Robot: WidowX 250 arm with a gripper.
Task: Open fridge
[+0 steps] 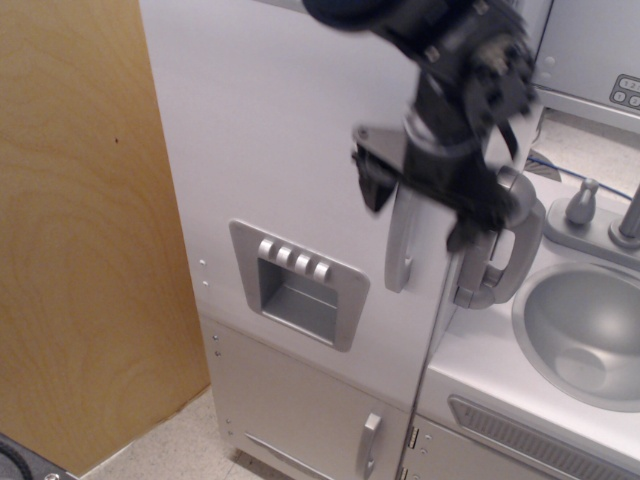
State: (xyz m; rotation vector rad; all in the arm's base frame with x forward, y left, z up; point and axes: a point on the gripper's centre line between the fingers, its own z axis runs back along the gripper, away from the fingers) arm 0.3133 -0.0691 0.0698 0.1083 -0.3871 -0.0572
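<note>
1. No legible writing except small keypad digits at right edge
2. Blurred gripper [420, 205] spread wide, holding nothing, straddling the loop handle [399, 245]
3. Fridge [290, 150] door shut; bare door panel left of the gripper

Hand [420, 205] at upper centre of frame, motion-blurred, fingers spread astride loop handle [400, 243] on fridge [270, 130] door. Grey phone handset [500, 240] crowds right finger — tight gap. Left of handle, door face open down to dispenser panel [298, 283].

Fridge [270, 150]: smooth matt silver-grey plastic; pincer [420, 205] black, semi-gloss; side panel [80, 230] wood-grain.
</note>
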